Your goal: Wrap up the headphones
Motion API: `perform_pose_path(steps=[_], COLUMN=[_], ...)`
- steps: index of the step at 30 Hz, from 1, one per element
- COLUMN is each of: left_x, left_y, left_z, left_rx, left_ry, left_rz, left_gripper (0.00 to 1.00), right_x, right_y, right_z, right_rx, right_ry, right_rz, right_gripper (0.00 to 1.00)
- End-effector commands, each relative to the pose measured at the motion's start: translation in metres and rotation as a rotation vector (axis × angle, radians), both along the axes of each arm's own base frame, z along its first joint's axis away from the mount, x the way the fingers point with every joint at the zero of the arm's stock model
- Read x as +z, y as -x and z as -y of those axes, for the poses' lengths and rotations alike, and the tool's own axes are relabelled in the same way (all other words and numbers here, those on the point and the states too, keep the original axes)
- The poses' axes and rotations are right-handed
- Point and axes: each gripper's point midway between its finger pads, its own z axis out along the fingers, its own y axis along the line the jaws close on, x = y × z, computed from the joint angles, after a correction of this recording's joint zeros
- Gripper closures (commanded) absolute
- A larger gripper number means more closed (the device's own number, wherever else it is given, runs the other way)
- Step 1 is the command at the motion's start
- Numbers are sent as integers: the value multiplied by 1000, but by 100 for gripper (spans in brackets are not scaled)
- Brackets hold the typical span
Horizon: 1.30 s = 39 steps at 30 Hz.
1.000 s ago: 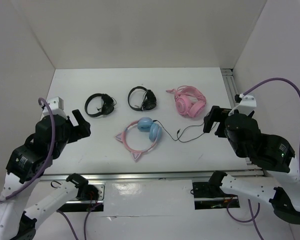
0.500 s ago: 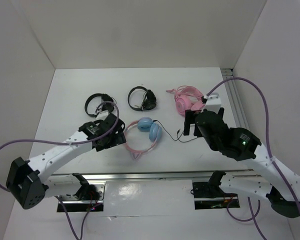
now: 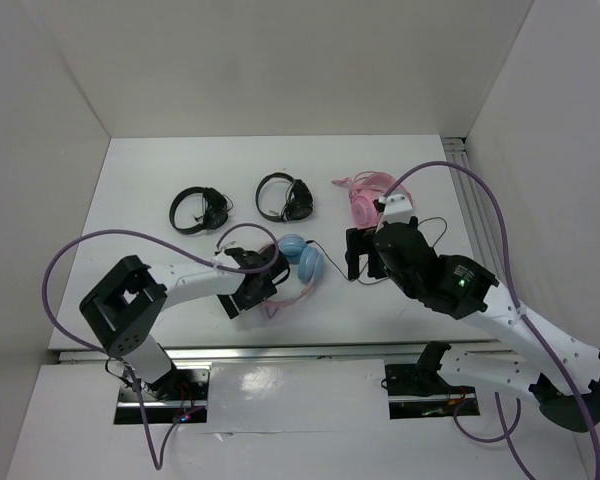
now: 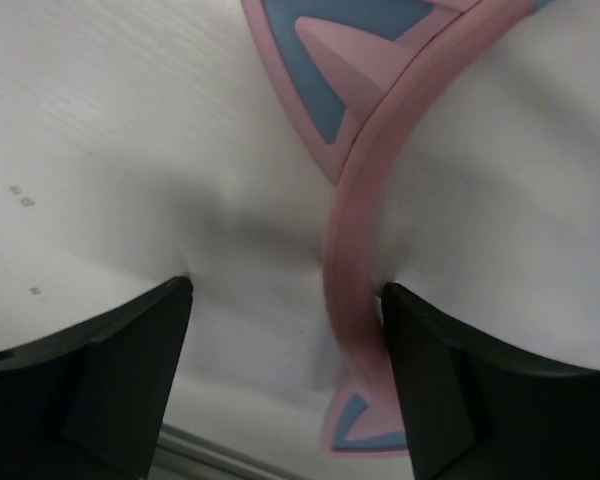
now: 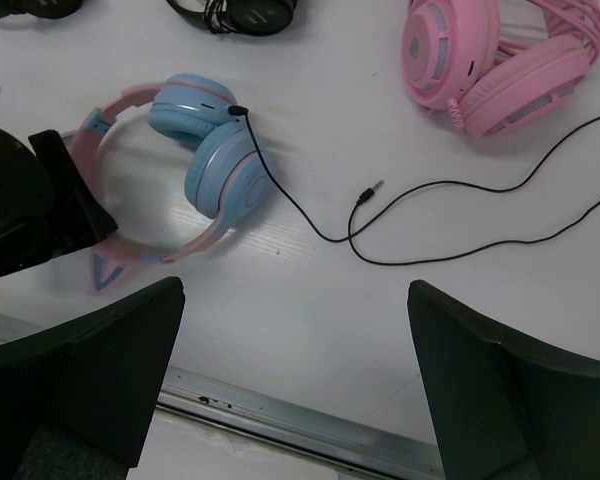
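Four headsets: all lie flat on the white, faintly grained tabletop (image 3: pixel 140 180); the headphones (image 3: pixel 302 258) sit near the middle, toward the near edge.
Ear cups: two smooth, rounded light blue ear cups (image 5: pixel 208 150) lie side by side, touching.
Headband: a thin, matte pink headband (image 4: pixel 352 230) curves away from the cups in a wide arc toward the near edge.
Cat ear: a flat triangle with a pink rim and a blue inset (image 4: pixel 330 70), standing off the outer side of the band; a second, smaller one shows lower down.
Cable: a thin black cable (image 5: pixel 310 228) leaves the cups and snakes in loose loops to the right, ending in a small metal plug (image 5: pixel 370 190).
Left claw (image 4: pixel 288 290): open and low at the tabletop, its dark, blocky fingers (image 4: pixel 110 380) astride the headband. The band runs just beside the finger on the right of the wrist view; contact cannot be told.
Right claw (image 5: pixel 295 288): spread wide, holding nothing, hanging above the cable's loops.
Pink headset (image 3: pixel 368 205): far right, with chunky glossy cups.
Black headsets: one at far left (image 3: pixel 200 210) and one at far middle (image 3: pixel 285 197), both with slim round bands.
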Motion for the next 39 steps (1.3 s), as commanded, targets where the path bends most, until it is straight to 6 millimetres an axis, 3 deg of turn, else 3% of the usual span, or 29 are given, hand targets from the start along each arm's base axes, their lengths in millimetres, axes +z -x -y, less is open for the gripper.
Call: perform_pose_path(steps=[1,6,7,8,14,17,18,19,22,23,25,27,28,31,32,34,39], left_x=[-13,-29,-32,-33,-35,-36,-38,-38,-26,-15,9,42,70,106,127,146,202], left_y=[-4,2,4,8,15,10,12,11,2,1,-4,-8,-20,-13,-18,-11,-8], left_z=[3,-1,-3,-5,-27,-35,-41,-43,-48,-54,-56,-62,-61,-78,-80,-92,-99], left_rx=[84,105,105,105,149,164,166,166,157,157,97,38,30,-41,-49,-101,-227], left_ry=[-15,-36,-39,-36,-62,-80,-92,-100,-100,-133,-149,-208,-208,-298,-294,-347,-314], left_rz=[6,-25,-27,-37,-18,-4,-15,-5,51,59,89,113,179,185,229,216,299], left_gripper=[13,30,40,44,50,76,91,98,100,100,100,100,100,100,100,100,100], right_x=[11,17,17,17,16,15,16,12,12,22,20,24,33,34,40,30,22], right_y=[0,3,3,3,6,9,11,13,19,21,32,39,40,45,45,39,22], right_z=[-12,-13,-13,-13,-19,-27,-32,-36,-46,-51,-59,-66,-68,-75,-78,-85,-95], right_rx=[43,64,64,64,96,138,171,187,271,299,398,468,487,552,561,564,537], right_ry=[-65,-88,-88,-88,-109,-134,-144,-149,-176,-207,-222,-249,-275,-287,-303,-276,-230], right_rz=[37,50,50,50,41,42,39,31,42,69,77,108,144,173,189,167,201], right_gripper=[0,0,0,0,0,0,0,0,0,0,0,0,0,0,0,0,0])
